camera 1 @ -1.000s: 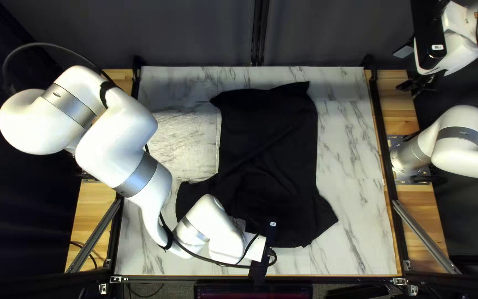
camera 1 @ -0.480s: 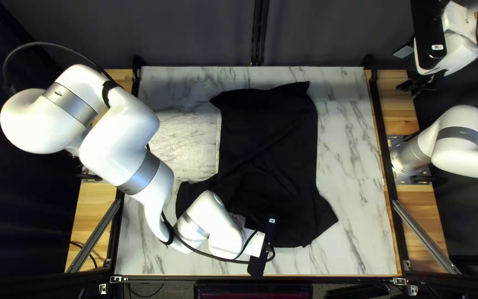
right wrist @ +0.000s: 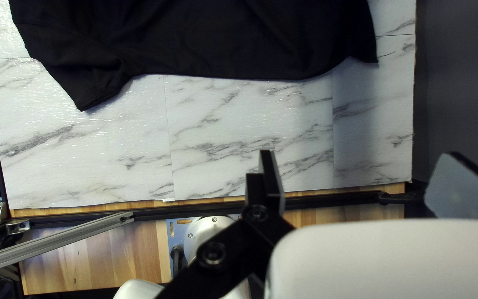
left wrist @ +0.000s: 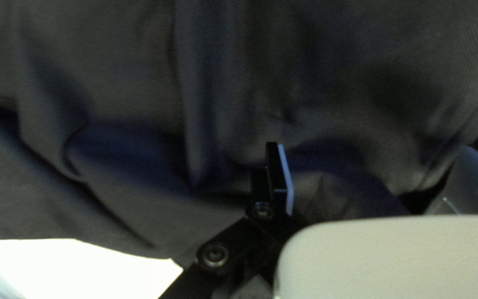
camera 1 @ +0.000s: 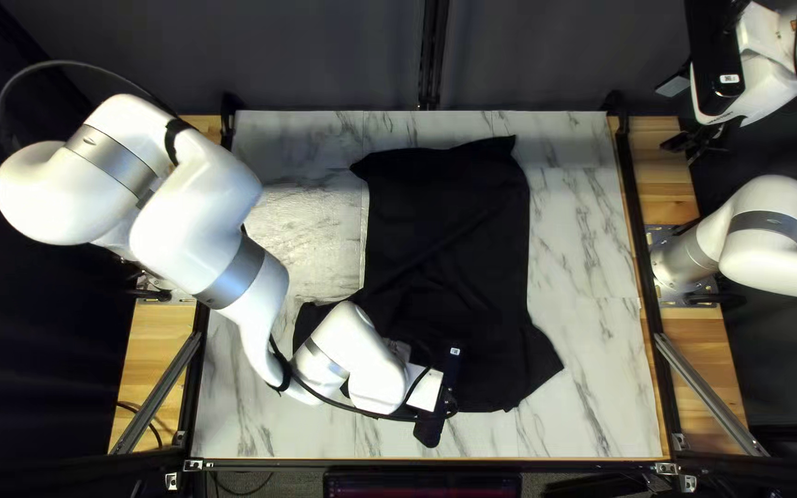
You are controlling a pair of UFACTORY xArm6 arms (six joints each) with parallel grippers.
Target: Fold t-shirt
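Observation:
A black t-shirt lies spread on the table, its sleeves flared out near the front and its narrower body reaching toward the far edge. My left gripper is over the shirt's near edge, its fingertips hidden from above. Seen from the left wrist, that gripper is open close to the wrinkled cloth, with its fingers wide apart. My right gripper hangs off the table's right side. In the right wrist view this gripper stands open, and the shirt lies well ahead of it.
Marble-patterned table shows on both sides of the shirt. My left arm stretches over the table's left part and one sleeve. Black side rails and slanted metal bars flank the surface.
Over the last half second my left gripper has moved slightly toward the far edge, back over the shirt, and its wrist has turned a little. The right arm and shirt look unchanged.

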